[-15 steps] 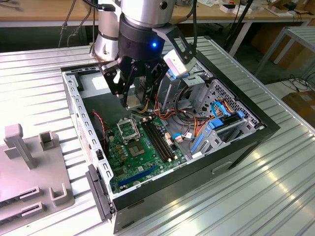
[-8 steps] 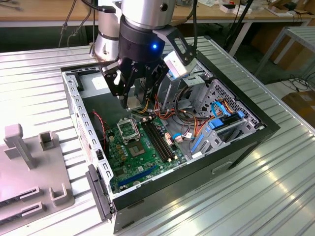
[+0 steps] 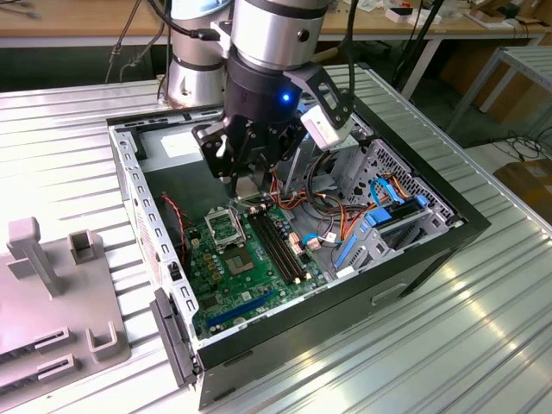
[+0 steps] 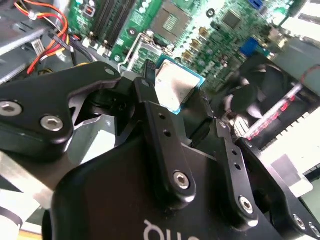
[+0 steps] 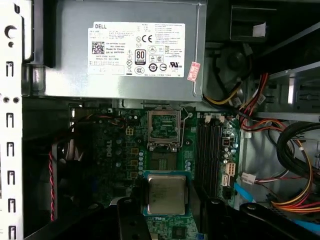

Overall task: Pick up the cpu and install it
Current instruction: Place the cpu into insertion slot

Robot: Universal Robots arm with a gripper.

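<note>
My fingers (image 5: 131,220) were clamped on the cpu (image 5: 165,194) by two opposite edges, its silvery face and green rim showing between them in both wrist views. I held it in the air inside the open computer case (image 3: 431,250), above the green motherboard (image 3: 250,276). It was near the metal-framed socket (image 5: 164,129), but not yet set in it.

Workshop, open computer case (image 3: 405,276) on ribbed metal bench (image 3: 448,362), desks (image 3: 78,19) behind
</note>
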